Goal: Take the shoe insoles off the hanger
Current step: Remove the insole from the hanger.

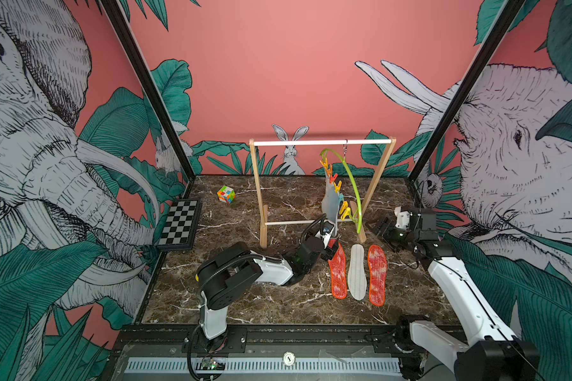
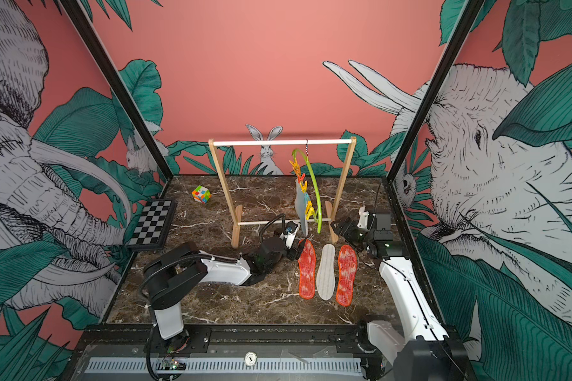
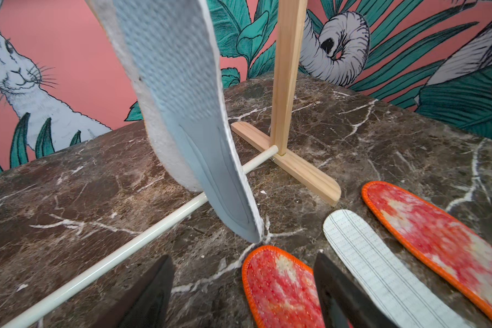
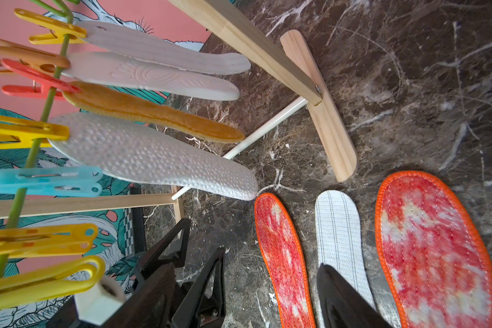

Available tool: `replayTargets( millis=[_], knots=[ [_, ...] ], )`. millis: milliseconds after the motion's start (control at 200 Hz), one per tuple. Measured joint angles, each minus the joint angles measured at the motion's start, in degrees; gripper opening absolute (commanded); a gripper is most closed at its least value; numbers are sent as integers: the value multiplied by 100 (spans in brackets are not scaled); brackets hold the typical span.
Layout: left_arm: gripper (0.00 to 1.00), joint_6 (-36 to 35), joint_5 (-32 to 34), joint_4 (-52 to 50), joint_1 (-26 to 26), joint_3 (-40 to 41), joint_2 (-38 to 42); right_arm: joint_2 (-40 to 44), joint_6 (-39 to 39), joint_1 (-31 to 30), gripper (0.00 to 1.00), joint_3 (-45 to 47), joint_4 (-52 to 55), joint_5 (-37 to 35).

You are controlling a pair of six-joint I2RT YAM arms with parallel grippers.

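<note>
The lime-green hanger [image 1: 352, 184] hangs tilted from the rack's white rod. Several shoe insoles are clipped to it: two white ones, a mustard one [image 4: 154, 113] and a dimpled blue-grey one [image 3: 182, 85]. Three more lie side by side on the marble: a red one [image 1: 338, 272], a white one [image 1: 357, 272] and another red one [image 1: 377, 275]. My left gripper [image 3: 243, 261] is open, low over the toe of the left red insole and gripping nothing. My right gripper [image 4: 243, 267] hovers open and empty by the rack's right foot, beside the hanger's bare lower clips [image 4: 40, 241].
The wooden rack [image 1: 256, 184] stands mid-table with its low cross rod [image 3: 111, 255] just past my left gripper. Its right foot [image 4: 324, 113] sits close to my right gripper. A colour cube [image 1: 226, 194] and a chessboard [image 1: 179, 224] lie at the far left.
</note>
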State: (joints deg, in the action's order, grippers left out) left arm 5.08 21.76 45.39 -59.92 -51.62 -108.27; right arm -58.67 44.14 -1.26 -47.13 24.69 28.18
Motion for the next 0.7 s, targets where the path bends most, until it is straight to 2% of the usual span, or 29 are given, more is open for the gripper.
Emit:
replayTargets(
  millis=[255, 700],
  knots=[
    [78, 343, 411, 90, 15, -721, -800, 380, -44, 192, 80, 118, 114, 210],
    [73, 848, 767, 175, 125, -1141, -1405, 490, 26, 498, 79, 118, 221, 719]
  ],
)
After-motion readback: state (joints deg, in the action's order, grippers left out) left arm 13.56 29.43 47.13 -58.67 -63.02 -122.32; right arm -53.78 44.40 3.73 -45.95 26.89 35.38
